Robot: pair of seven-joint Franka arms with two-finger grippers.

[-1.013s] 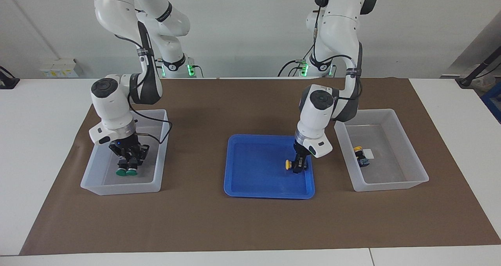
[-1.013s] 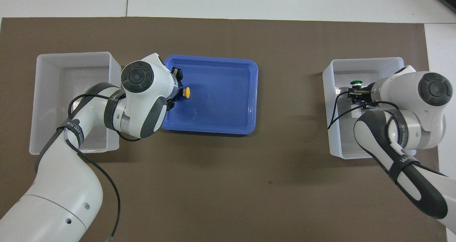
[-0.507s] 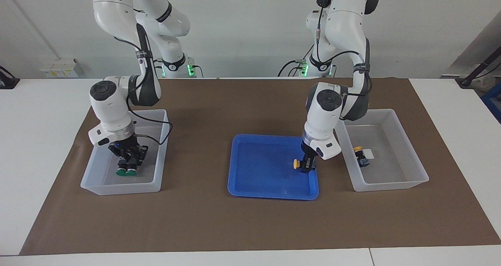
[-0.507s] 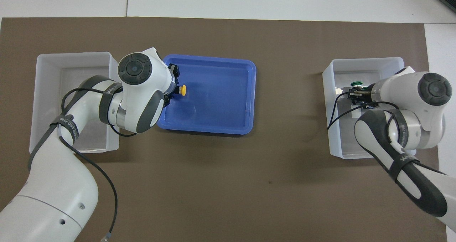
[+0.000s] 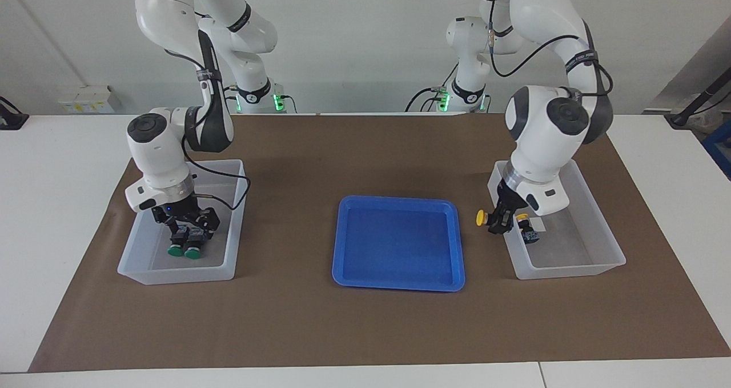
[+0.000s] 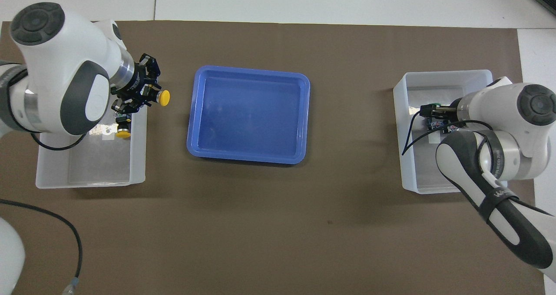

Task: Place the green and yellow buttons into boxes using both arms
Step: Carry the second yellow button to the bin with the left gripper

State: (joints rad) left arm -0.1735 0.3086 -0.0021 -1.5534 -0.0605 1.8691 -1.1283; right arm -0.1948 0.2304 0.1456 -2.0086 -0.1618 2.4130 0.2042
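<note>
Yellow-capped black push-button (image 5: 483,218) hangs clamped in your left pincer (image 5: 498,223) at the translucent whitish plastic bin (image 5: 594,268)'s rim, undelivered. Overhead, your right pincer (image 6: 430,113) stands spread over the other bin (image 6: 406,173); greens delivered.

A white table (image 5: 57,205) carries a brown mat (image 5: 354,331) that covers most of its top. On the mat, a blue tray (image 5: 400,282) lies in the middle. One whitish bin (image 5: 605,245) sits toward the left arm's end and another (image 5: 143,274) toward the right arm's end, each well apart from the tray.
</note>
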